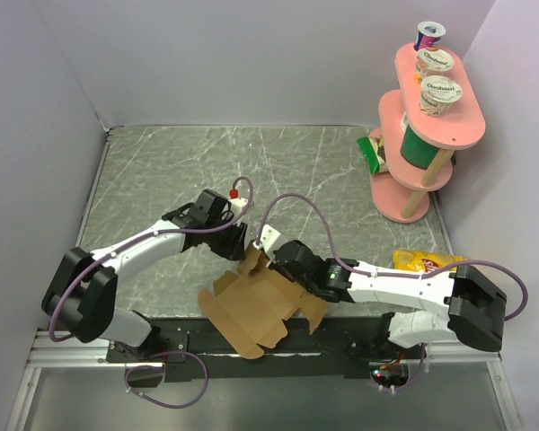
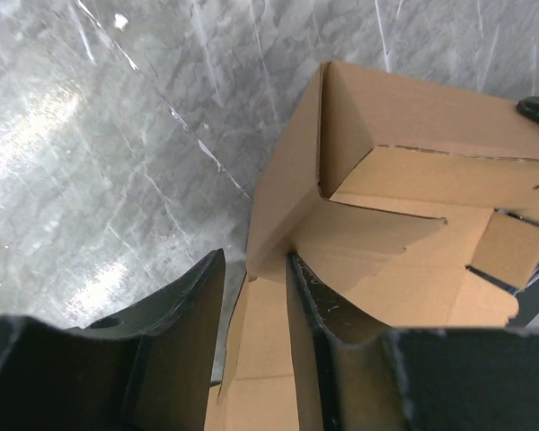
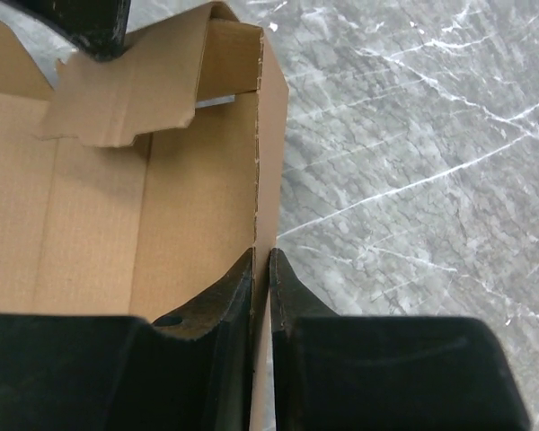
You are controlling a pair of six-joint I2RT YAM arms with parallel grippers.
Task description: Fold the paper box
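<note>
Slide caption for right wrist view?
Right pincer pinches the paper box wall edge-on, marble tabletop beyond.

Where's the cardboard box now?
Overhead, the paper box sits at the near edge of the table between left arm and right arm, one wall pinched by the right fingers.

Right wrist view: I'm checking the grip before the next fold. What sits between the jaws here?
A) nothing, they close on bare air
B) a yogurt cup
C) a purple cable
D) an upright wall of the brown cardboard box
D: the right gripper has its jaws pressed on either side of a thin upright wall of the paper box.
</note>
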